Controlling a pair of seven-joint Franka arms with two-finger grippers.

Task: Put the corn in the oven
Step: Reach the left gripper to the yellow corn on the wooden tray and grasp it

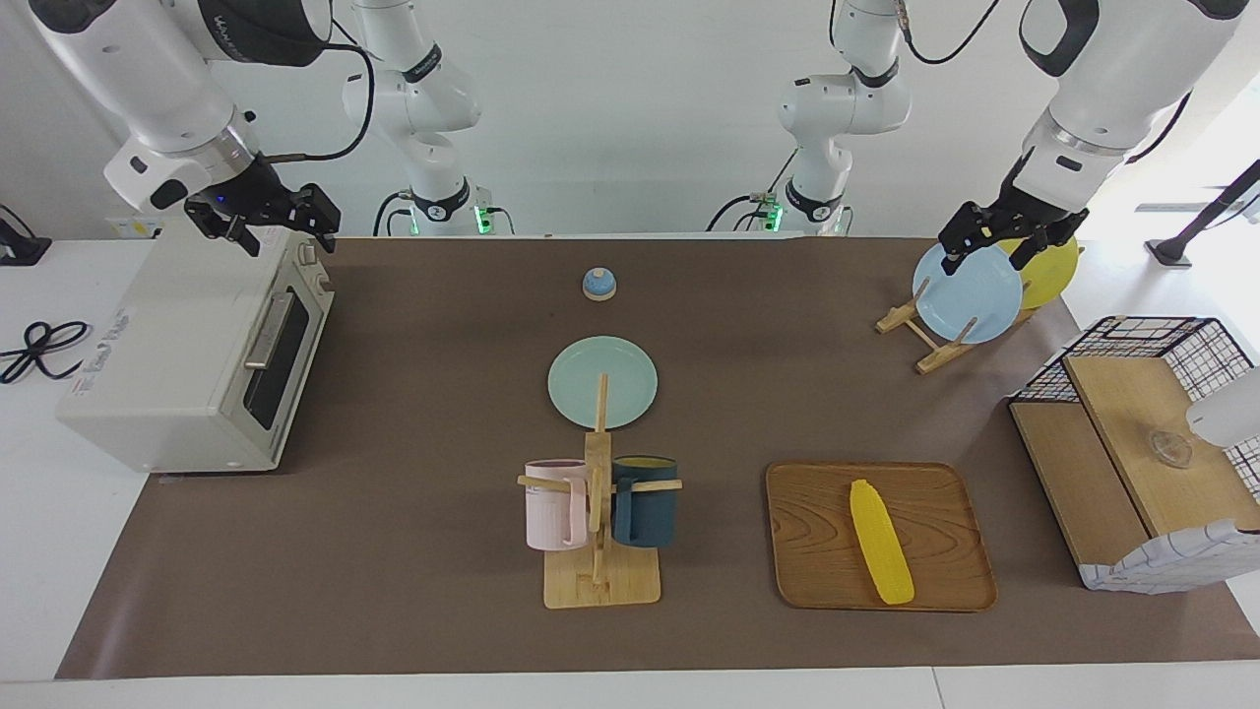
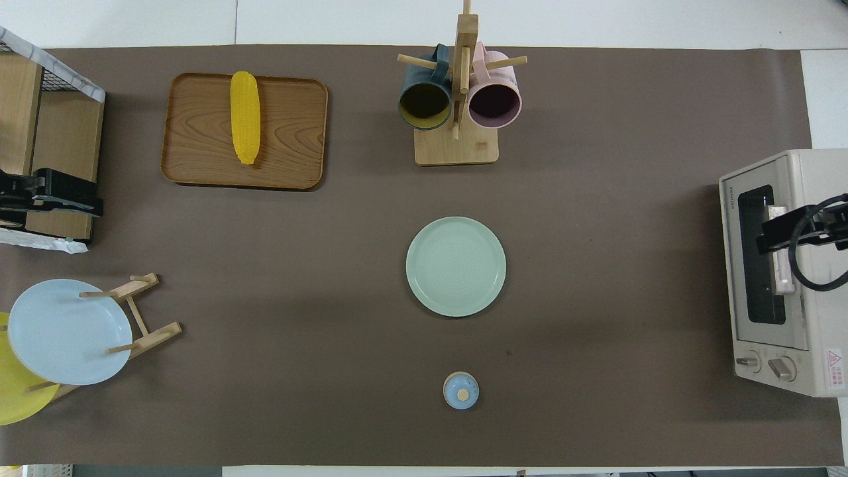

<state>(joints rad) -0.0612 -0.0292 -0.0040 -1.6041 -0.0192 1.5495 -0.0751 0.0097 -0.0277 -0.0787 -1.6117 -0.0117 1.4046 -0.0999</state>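
so nothing is in hand yet: the corn (image 1: 881,542) lies flat along the wooden tray (image 1: 807,551) toward the left arm's end of the table, farther from the robots than the plate rack (image 1: 925,340), and the oven (image 1: 197,354) stands at the right arm's end with its dark glass door shut. the left gripper (image 1: 994,239) hangs over the rack with its jaws wide and empty; the right gripper (image 1: 264,219) hangs over the oven's top, jaws also wide and holding nothing.

two things seem to need doing first, and they split neatly: the right arm is best placed to hook the metal bar handle (image 1: 264,335) and drop the door, while the left arm comes down on the cob. a good grasp would close across the cob's middle, square to its length, since the tapered ends and ribbed kernel rows could let it roll or slip. the tray's smooth grain and shallow raised rim leave room for the fingers on both sides. the oven is a boxy cream shell with knobs beside the door.
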